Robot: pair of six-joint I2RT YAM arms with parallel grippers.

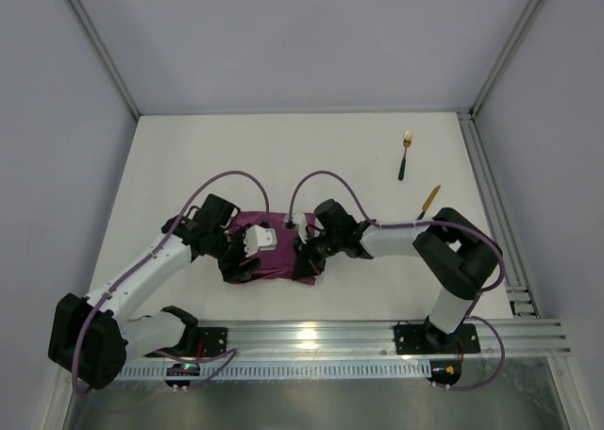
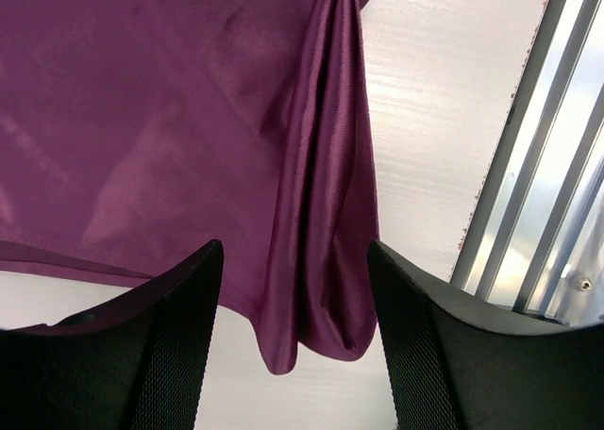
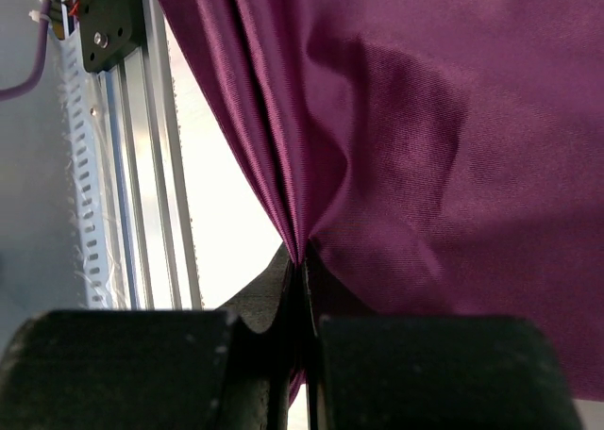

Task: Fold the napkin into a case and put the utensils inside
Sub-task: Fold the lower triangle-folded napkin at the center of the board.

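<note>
While the napkin (image 1: 276,265) lies bunched near the front middle of the table (image 1: 236,157), between the two arms, its long axis runs left to right in the top view, roughly parallel to the aluminium rail (image 1: 377,336) at the near edge.

Cloth: magenta-purple, plain, slight sheen. It is not flat. Soft creases cross the broad part, and one edge is gathered into deep lengthwise pleats.

Right gripper (image 3: 300,270): fingers pressed together, pinching a gathered fold at the napkin's right end. The pleats fan out from the pinch.

Left gripper (image 2: 293,251): fingers spread apart at the napkin's left end. A doubled, hanging fold of cloth sits between them, not clamped. Whether either finger touches it cannot be told.

Fork (image 1: 405,157): on the table toward the far right, well apart from the napkin, gold tines toward the far edge, dark handle toward the arms.

Knife (image 1: 429,202): nearer, just beside the right arm, lying diagonally with the gold blade pointing far-right. Its handle end is barely visible.
</note>
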